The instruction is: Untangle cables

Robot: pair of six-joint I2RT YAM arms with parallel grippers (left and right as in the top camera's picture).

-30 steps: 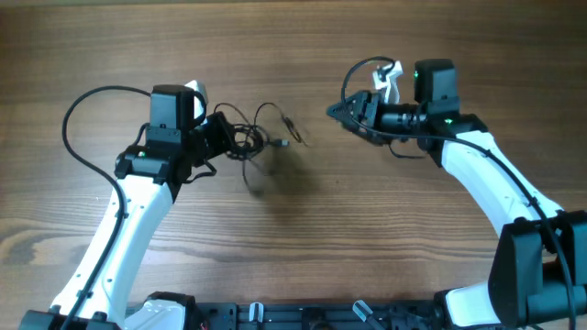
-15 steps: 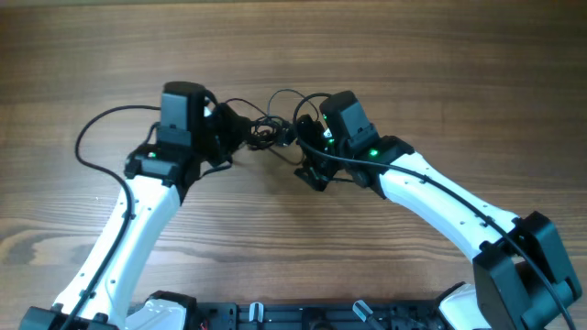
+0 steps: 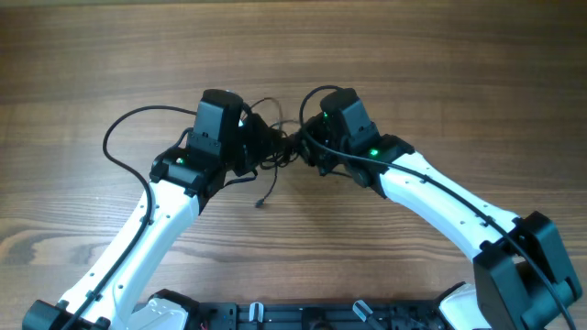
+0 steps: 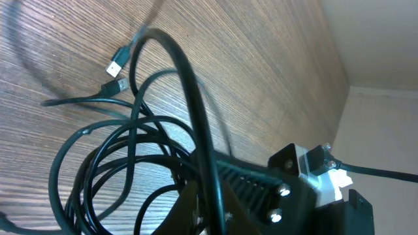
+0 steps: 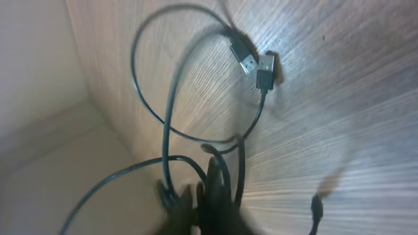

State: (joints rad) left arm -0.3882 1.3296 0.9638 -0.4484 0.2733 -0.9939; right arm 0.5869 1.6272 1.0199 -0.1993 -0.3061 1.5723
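1. The left gripper (image 3: 260,147) and right gripper (image 3: 310,152) are pointing at each other over the middle of the table (image 3: 459,55), tips nearly touching.
2. The cables (image 3: 281,145) are bunching in a dark knot between the two tips; how the jaws are standing is not showing from above.
3. One thin loop is arching from the knot toward the far edge.
4. One strand is trailing toward the near edge, its end (image 3: 261,203) hanging over bare wood, apart from both arms.
5. A thick cord (image 3: 119,137) is looping out left of the left arm.
6. Green lights are glowing on both wrists.
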